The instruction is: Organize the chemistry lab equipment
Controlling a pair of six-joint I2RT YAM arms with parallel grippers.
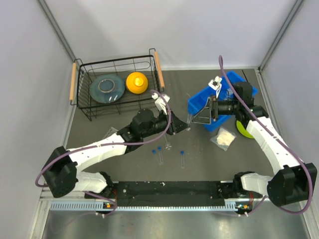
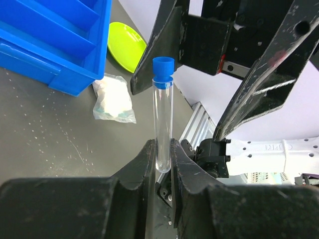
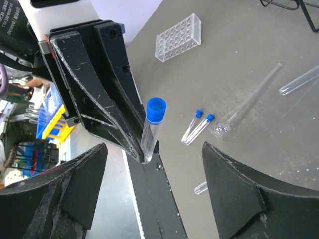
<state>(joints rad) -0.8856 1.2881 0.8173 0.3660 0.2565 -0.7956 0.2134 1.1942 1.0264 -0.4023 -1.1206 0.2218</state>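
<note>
My left gripper (image 2: 161,144) is shut on the round bottom end of a clear blue-capped test tube (image 2: 162,109) and holds it above the table's middle (image 1: 189,121). My right gripper (image 3: 154,147) is open and faces it, its fingers (image 2: 251,74) on either side of the tube's capped end (image 3: 151,130) without touching. Three more blue-capped tubes (image 3: 198,127) lie on the table, beside a clear long-necked vial (image 3: 247,108). The clear grid rack (image 3: 178,37) stands empty further off. More tubes (image 1: 160,155) lie near the table's front.
A blue bin (image 1: 224,102) stands behind my right gripper, with a lime-green plate (image 1: 242,128) and a white bag (image 1: 223,138) beside it. A black wire basket (image 1: 84,99) at the back left holds a grey plate and a yellow dome.
</note>
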